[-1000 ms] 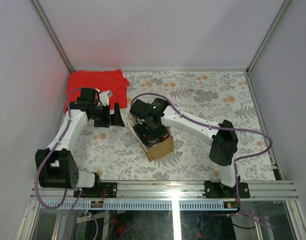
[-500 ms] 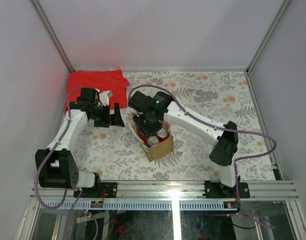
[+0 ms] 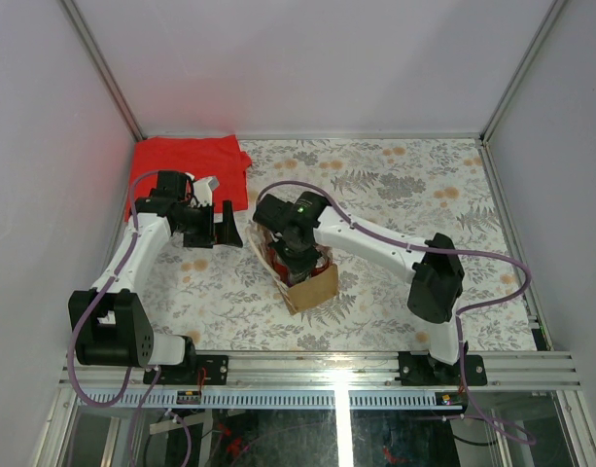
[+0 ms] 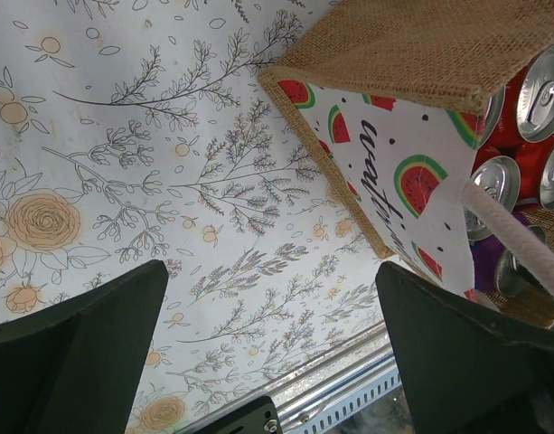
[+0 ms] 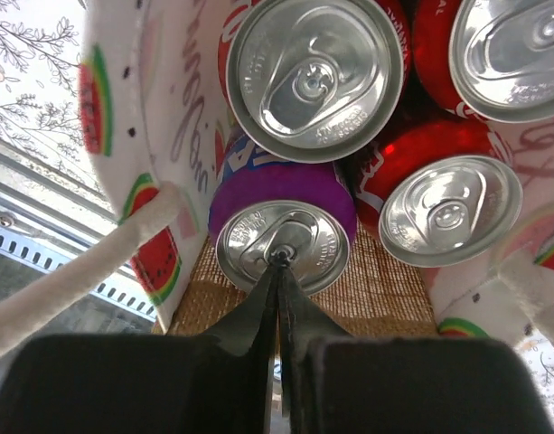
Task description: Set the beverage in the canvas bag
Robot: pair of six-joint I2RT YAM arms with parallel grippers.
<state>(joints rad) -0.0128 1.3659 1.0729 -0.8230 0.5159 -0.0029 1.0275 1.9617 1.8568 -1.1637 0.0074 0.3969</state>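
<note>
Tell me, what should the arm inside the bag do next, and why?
Probably open the right gripper, still inside the canvas bag. Its jaws are shut and empty, tips over the purple can; it already stands inside beside red cans, and rope handles flank the gripper.

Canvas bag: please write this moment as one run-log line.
right gripper: shut, tips at purple can | canvas bag: at least five cans inside | left gripper: open, empty
</note>
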